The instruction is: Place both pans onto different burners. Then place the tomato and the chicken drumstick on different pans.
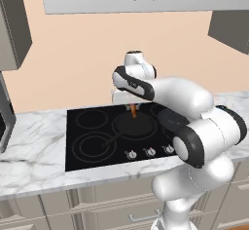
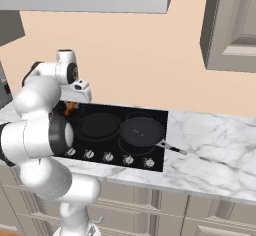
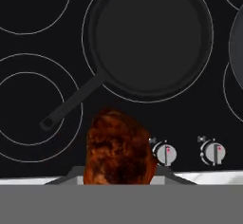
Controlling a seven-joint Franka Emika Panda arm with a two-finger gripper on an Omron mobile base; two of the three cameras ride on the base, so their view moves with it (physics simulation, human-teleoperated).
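Since both pans already sit on burners, the chicken drumstick point(image 3: 118, 149) is pinched in the hand point(image 1: 133, 108) near the middle pan point(image 3: 148, 39), not yet over it.

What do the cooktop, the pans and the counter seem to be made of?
Cooktop: likely glossy black glass, flat, with thin grey rings.
Pans: matte black, probably coated metal; no shine.
Counter: looks like polished white marble, from the grey veins.
Knobs: silvery, maybe metal.
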